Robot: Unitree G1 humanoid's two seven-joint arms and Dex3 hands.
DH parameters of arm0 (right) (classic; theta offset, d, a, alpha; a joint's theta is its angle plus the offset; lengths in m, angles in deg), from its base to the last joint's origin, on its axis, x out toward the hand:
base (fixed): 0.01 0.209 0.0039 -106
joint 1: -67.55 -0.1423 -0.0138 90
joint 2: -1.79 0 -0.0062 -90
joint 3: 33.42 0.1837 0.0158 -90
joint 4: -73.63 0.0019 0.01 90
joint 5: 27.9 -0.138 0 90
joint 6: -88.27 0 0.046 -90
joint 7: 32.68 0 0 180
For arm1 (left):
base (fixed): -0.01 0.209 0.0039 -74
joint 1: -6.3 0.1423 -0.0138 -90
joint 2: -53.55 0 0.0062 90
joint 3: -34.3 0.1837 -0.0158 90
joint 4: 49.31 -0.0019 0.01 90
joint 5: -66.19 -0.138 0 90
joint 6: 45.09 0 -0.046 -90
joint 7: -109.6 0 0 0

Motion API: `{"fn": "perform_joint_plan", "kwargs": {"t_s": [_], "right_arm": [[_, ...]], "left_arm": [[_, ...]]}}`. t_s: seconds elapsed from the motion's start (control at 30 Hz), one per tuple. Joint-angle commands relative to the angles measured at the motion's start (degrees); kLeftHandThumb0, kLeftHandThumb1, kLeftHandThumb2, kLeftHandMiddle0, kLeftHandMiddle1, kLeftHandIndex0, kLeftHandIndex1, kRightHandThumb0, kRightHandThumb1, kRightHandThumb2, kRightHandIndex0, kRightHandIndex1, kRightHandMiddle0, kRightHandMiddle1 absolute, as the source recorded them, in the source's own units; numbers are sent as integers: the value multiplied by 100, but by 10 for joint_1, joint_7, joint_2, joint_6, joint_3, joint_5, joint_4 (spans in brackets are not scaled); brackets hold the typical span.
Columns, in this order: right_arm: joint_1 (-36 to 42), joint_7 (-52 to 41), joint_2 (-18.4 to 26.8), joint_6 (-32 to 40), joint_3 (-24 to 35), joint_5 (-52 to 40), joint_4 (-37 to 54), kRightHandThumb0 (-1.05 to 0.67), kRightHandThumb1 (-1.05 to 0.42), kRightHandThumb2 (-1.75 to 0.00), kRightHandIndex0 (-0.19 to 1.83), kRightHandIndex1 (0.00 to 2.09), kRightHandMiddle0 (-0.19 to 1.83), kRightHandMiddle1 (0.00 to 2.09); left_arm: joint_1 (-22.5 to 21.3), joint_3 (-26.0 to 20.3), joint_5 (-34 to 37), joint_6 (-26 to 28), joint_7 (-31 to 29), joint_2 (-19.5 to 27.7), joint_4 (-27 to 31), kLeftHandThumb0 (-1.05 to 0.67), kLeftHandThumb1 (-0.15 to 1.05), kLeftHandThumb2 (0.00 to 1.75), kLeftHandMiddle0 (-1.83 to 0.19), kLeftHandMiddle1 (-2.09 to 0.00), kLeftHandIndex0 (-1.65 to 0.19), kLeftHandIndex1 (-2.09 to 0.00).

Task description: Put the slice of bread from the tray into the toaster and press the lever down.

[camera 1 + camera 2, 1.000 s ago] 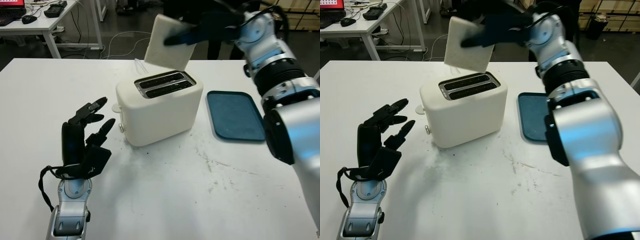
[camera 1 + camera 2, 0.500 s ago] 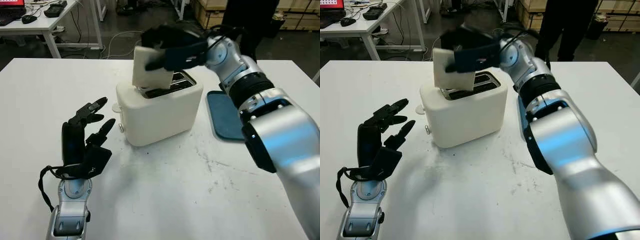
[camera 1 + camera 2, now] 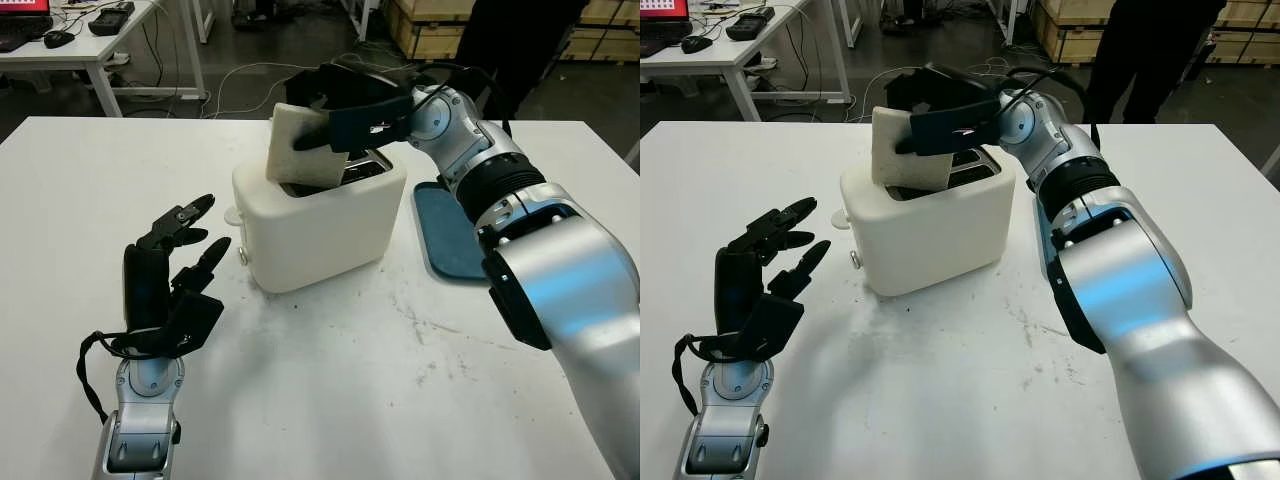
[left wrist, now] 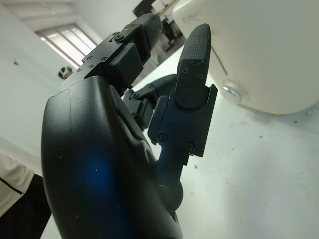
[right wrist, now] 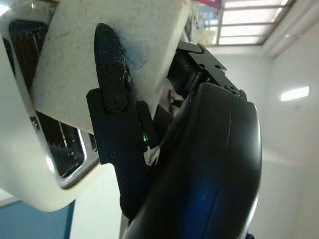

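Observation:
A cream toaster (image 3: 320, 228) stands mid-table with two slots on top. My right hand (image 3: 345, 100) reaches over it from the right and is shut on a pale bread slice (image 3: 295, 150). The slice (image 5: 94, 55) leans tilted, its lower edge at the front slot near the toaster's left end. The toaster's lever knob (image 3: 232, 214) sticks out of the left end, raised. My left hand (image 3: 170, 275) stands open at the front left of the table, a short way left of the toaster (image 4: 259, 55).
A dark blue tray (image 3: 470, 232) lies right of the toaster, partly behind my right arm. A person in dark clothes (image 3: 1150, 55) stands beyond the table's far edge. A desk with a keyboard (image 3: 70, 40) is at the far left.
My right hand has carried the slice down and to the left, from high above the toaster's back to its front slot. The left hand has stayed still.

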Motion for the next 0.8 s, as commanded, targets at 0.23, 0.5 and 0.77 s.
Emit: {"fn": "perform_joint_plan", "kwargs": {"t_s": [0.23, 0.5, 0.77], "right_arm": [[20, 1, 32, 7, -3, 11, -12, -45, -92, -22, 102, 175, 79, 175], [20, -3, 53, 5, 4, 7, -16, -49, -92, -21, 107, 175, 87, 175], [14, -6, 68, 16, 5, 10, -15, -49, -92, -20, 102, 175, 83, 175]], "left_arm": [[-3, -1, -1, -3, 0, 3, -1, -57, 92, 15, -55, -91, -76, -6], [-3, -2, -4, 1, 2, 3, 1, -58, 92, 15, -55, -92, -76, -6], [-3, -2, -4, 0, 2, 2, 0, -57, 92, 14, -55, -92, -76, -6]]}}
